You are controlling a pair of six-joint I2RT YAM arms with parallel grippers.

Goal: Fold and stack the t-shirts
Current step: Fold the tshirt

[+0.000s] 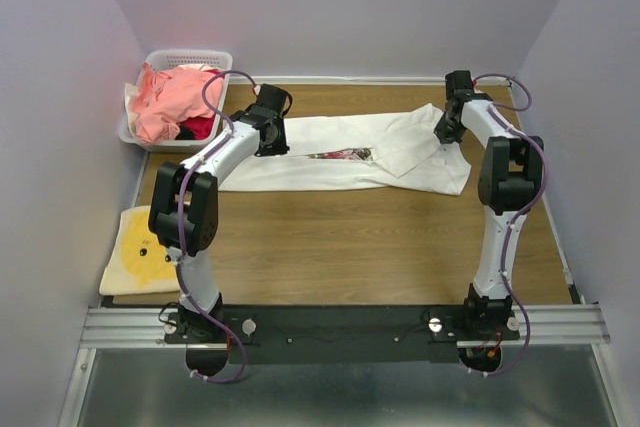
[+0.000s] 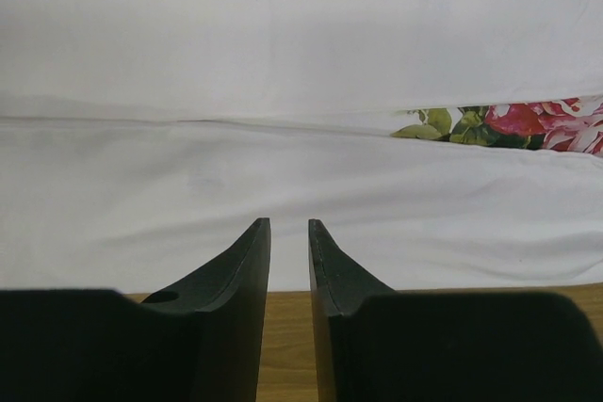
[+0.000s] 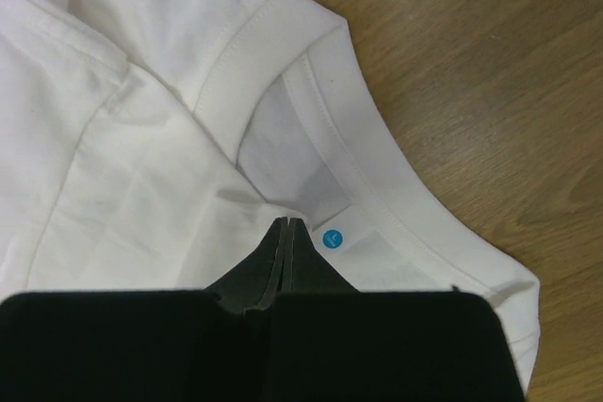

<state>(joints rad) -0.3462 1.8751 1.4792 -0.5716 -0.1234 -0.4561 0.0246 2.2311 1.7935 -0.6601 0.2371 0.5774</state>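
Note:
A white t-shirt lies folded lengthwise across the back of the table, with a strip of floral print showing at the fold. My left gripper is at its left end. In the left wrist view that gripper stands open by a narrow gap well above the wood, the shirt right ahead and nothing between the fingers. My right gripper is at the shirt's right end. In the right wrist view it is shut, pinching fabric just inside the collar, beside a blue size dot.
A white lattice basket at the back left holds salmon-pink t-shirts and a red one. A folded yellow cloth lies at the table's near left. Grey walls close in on three sides.

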